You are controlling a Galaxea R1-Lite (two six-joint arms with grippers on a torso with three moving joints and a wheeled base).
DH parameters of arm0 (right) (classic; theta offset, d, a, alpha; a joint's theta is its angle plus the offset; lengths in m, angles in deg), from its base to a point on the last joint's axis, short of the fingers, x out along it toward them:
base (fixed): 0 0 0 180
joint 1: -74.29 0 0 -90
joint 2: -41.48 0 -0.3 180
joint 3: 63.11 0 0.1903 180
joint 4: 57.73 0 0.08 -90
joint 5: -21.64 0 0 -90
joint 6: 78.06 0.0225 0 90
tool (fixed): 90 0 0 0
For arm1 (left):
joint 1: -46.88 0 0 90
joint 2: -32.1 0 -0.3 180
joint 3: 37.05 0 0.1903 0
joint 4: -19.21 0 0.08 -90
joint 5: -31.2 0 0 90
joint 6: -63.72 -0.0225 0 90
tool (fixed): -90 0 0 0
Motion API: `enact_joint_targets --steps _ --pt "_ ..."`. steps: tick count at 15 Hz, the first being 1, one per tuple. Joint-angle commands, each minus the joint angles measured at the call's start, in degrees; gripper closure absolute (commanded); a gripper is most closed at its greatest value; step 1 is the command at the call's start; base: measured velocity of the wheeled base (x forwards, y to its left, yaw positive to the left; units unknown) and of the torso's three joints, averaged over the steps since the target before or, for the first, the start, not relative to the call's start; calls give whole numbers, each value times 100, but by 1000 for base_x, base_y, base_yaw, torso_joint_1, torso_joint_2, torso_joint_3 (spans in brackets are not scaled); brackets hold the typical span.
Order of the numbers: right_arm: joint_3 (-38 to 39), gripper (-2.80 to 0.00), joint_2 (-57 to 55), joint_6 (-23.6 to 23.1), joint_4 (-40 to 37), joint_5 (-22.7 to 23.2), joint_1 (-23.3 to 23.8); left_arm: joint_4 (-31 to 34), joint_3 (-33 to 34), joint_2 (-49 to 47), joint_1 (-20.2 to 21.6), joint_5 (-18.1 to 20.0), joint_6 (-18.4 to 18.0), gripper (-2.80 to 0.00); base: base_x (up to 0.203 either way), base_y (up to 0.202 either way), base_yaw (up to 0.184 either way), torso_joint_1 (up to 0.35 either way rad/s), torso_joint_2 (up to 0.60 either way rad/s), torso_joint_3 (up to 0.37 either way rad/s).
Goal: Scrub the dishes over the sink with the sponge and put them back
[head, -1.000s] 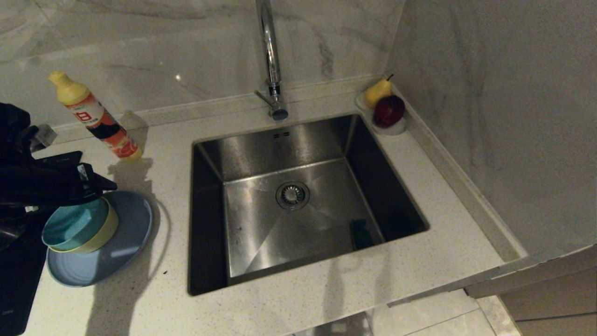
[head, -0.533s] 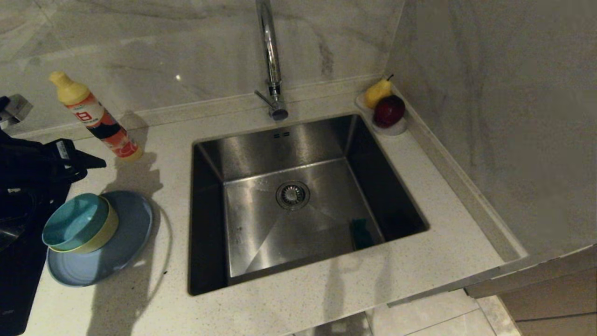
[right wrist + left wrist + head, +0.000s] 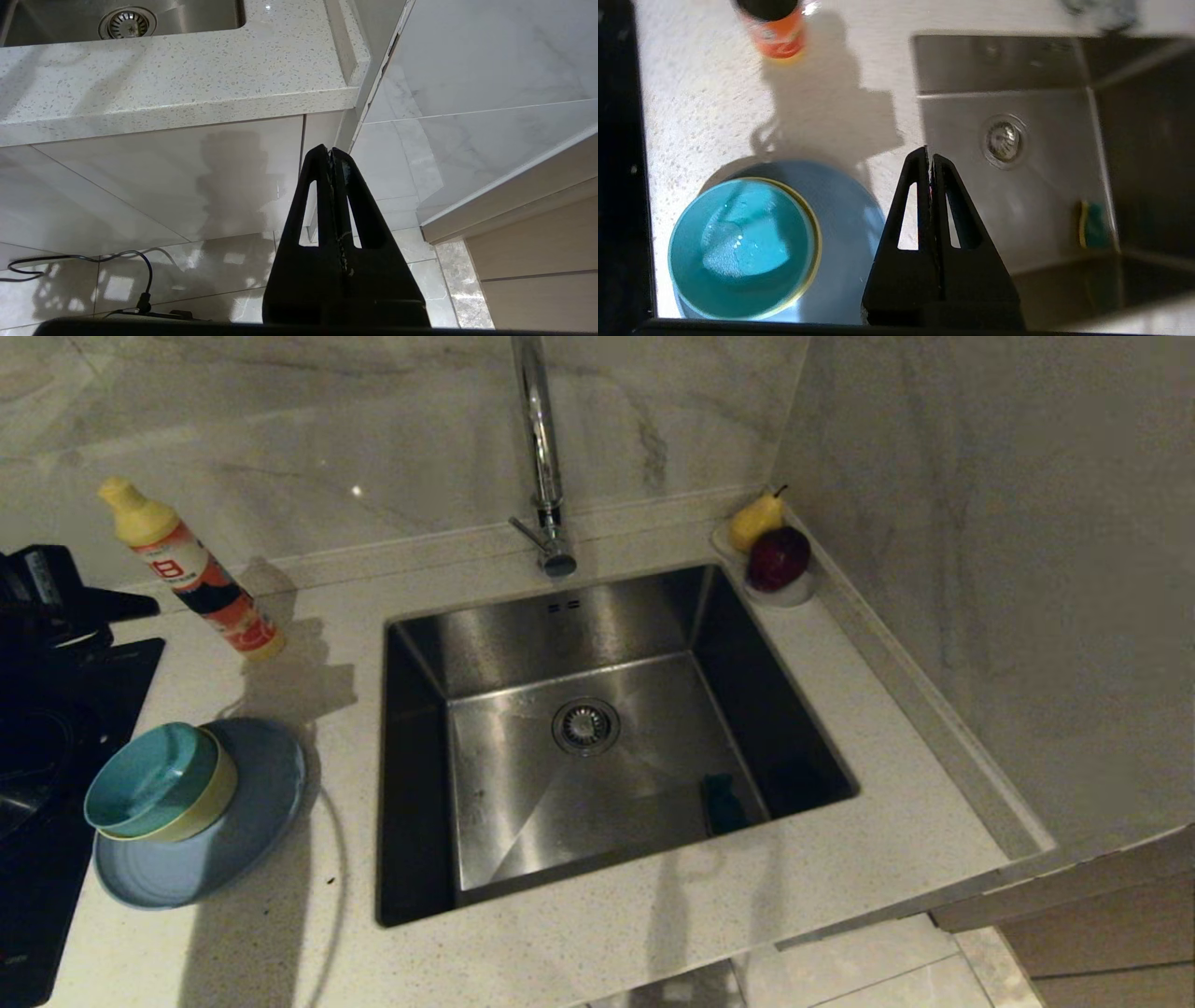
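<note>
Countertop (image 3: 579, 943) rims sink (image 3: 523, 803), sponge (image 3: 724, 803) cornered

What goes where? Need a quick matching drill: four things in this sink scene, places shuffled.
Things:
1. sponge
2. teal bowl
3. detergent bottle
4. red apple

Places:
A. on the counter left of the sink, by the back wall
B. in the small dish at the far right corner
C. on the sink floor
D. nested in the yellow bowl on the plate

Pairs: 1-C, 2-D, 3-A, 4-B
</note>
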Motion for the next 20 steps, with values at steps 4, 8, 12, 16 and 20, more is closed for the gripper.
enact_joint_targets --steps 4,8,12,16,20 --pt "1 0 10 -3 2 4 -2 7 1240 1704 -53 196 -679 0 0 0 0 0 0 0" --pt "1 0 10 -3 2 -4 -2 -10 2686 3446 -499 -237 -1304 0 0 0 0 0 0 0" --pt "1 0 10 -4 2 3 -2 -15 4330 5259 -1204 -823 -1406 0 0 0 0 0 0 0" --pt "1 0 10 -3 2 4 -2 0 5481 6777 -1602 -1400 -1436 0 0 0 0 0 0 0" --pt "1 0 10 -3 2 -4 -2 -317 6763 7806 -1676 -1923 -1386 0 0 0 0 0 0 0"
